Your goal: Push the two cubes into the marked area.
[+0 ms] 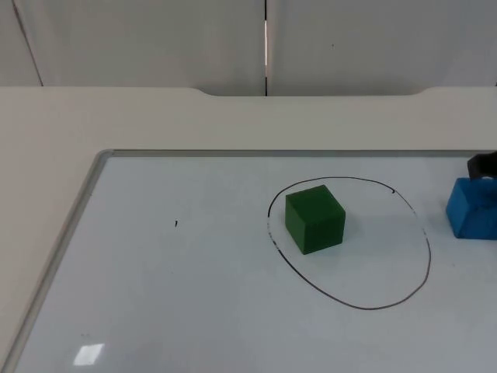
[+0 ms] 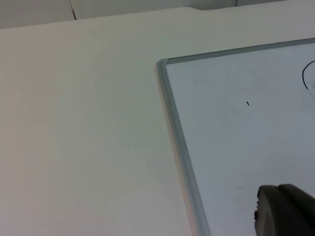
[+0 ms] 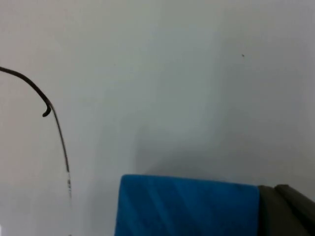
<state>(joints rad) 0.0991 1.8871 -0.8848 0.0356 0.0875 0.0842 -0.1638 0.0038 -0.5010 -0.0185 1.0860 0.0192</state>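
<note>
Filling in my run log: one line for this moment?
green cube: inside circle | blue cube: outside | right tool: at blue cube | left tool: waiting

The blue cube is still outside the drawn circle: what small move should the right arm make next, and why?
Probably a short push toward the circle. The green cube already sits inside the marked area, while the blue cube lies just outside its line. The right claw stands at the cube's far side, so it seems placed to slide it in. The left claw waits over the whiteboard's corner.

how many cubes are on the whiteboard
2. The green cube sits inside the drawn ring, near its left edge. The blue cube sits outside the ring to the right, beside the right pincer.
</note>
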